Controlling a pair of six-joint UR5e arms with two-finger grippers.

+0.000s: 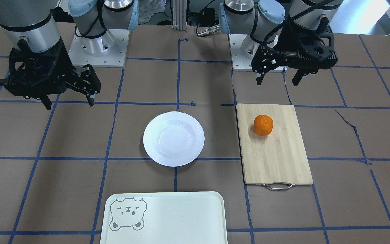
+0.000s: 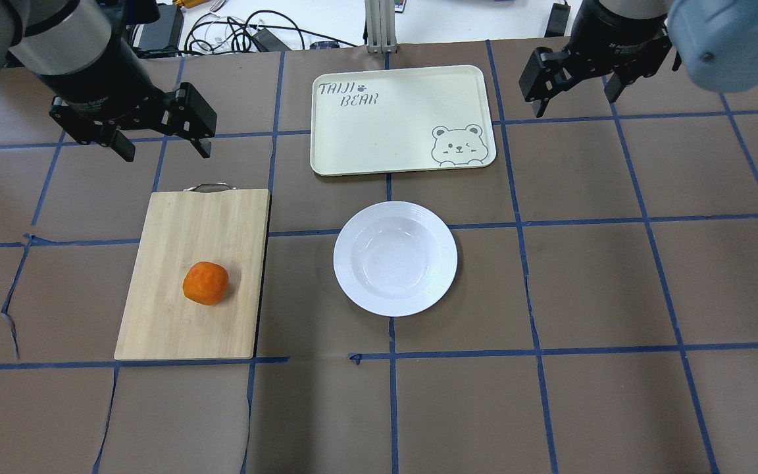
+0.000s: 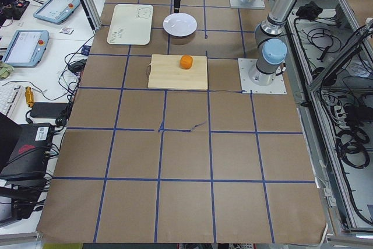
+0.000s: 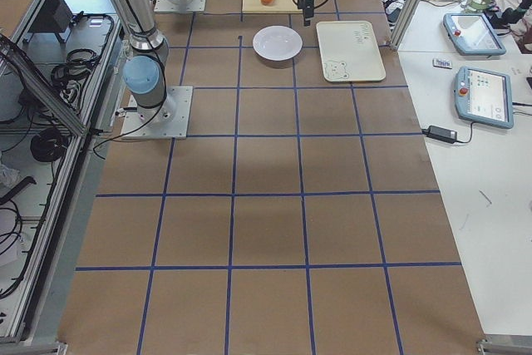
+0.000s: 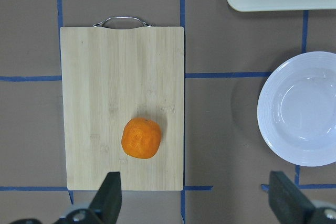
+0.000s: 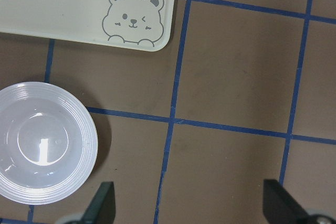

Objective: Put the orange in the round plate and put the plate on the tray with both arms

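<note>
The orange (image 2: 205, 283) lies on a bamboo cutting board (image 2: 188, 224) on my left side. An empty white round plate (image 2: 395, 258) sits at the table's middle, apart from the board. Beyond the plate lies the cream tray (image 2: 399, 118) with its bear outline, nothing on it. My left gripper (image 2: 165, 153) hangs open and empty high above the board. High beside the tray's right edge, my right gripper (image 2: 576, 104) is also open and empty. The left wrist view looks down on the orange (image 5: 141, 138) and part of the plate (image 5: 270, 114).
Brown paper with a blue tape grid covers the table (image 2: 616, 283). The board's metal handle (image 2: 208, 187) points toward the far side. Both arm bases (image 1: 98, 47) stand at the robot's edge. Tablets and cables (image 3: 55, 10) lie on side benches off the table.
</note>
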